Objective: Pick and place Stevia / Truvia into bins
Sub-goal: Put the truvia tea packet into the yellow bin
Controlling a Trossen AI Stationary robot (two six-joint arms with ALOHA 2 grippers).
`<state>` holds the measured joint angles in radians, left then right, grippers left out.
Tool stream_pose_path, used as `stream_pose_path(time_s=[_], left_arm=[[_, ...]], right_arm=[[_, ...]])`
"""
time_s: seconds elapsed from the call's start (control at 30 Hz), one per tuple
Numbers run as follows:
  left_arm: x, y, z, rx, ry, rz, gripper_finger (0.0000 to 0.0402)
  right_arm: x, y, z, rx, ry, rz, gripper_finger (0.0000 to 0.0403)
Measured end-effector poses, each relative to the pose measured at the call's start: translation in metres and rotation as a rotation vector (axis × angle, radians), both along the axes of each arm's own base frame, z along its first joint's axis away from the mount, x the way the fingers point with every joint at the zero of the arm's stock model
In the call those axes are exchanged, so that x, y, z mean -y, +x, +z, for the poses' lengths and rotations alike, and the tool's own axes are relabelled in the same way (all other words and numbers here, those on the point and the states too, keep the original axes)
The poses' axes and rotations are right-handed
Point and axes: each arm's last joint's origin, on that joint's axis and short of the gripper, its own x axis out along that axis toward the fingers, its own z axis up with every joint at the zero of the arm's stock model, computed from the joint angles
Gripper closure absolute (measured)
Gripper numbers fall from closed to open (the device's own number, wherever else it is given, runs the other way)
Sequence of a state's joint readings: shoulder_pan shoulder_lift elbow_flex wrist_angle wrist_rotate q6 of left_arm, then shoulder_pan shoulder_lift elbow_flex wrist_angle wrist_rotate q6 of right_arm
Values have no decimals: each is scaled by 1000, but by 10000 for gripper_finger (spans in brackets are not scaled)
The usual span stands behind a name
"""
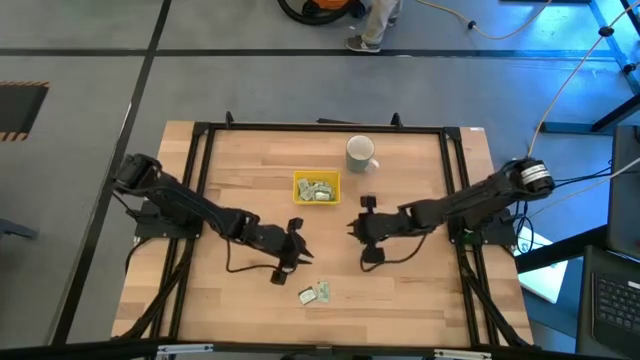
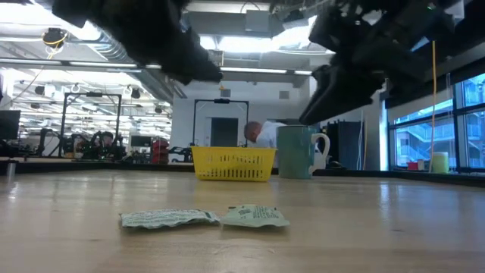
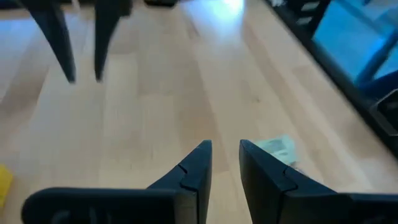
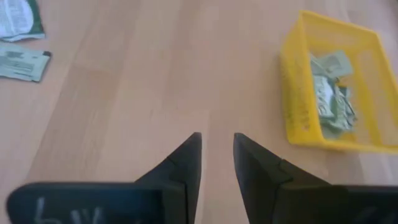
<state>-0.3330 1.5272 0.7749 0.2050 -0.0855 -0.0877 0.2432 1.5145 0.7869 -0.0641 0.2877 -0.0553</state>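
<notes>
Two pale green and white sachets (image 1: 314,293) lie flat on the wood near the table's near edge; they also show in the low view (image 2: 168,218) (image 2: 256,216). Several more sachets (image 4: 329,93) lie in the yellow tray (image 1: 316,188). My left gripper (image 1: 298,247) hovers open above the table, beyond the two loose sachets; one sachet (image 3: 277,148) shows just past its fingers. My right gripper (image 1: 354,230) hovers open, off the tray's near right corner, with the tray (image 4: 298,124) ahead of its fingers. Neither holds anything.
A pale teal mug (image 1: 360,153) stands right of the tray, toward the far edge. A black frame (image 1: 200,135) runs round the table. The two loose sachets lie between the grippers and the near edge. A person (image 2: 261,133) shows behind the table.
</notes>
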Motion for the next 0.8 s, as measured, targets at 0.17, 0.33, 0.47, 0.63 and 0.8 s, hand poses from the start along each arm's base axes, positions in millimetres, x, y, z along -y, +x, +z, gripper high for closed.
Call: stream_pose_path(time_s=[0.17, 0.33, 0.47, 0.63, 0.8], left_arm=[[19, 14, -14, -59, 12, -65, 325], [37, 26, -29, -213, 34, -74, 317], [49, 37, -40, -281, 65, -97, 306], [60, 48, -47, -320, 59, -142, 300], [65, 47, -60, -381, 56, -134, 300]], right_arm=[[4, -15, 0, 58, 47, -42, 306], [6, -20, 0, 78, 51, -42, 306], [6, -20, 0, 78, 50, -41, 306], [6, -20, 0, 85, 53, -42, 306], [6, -20, 0, 83, 53, -42, 306]])
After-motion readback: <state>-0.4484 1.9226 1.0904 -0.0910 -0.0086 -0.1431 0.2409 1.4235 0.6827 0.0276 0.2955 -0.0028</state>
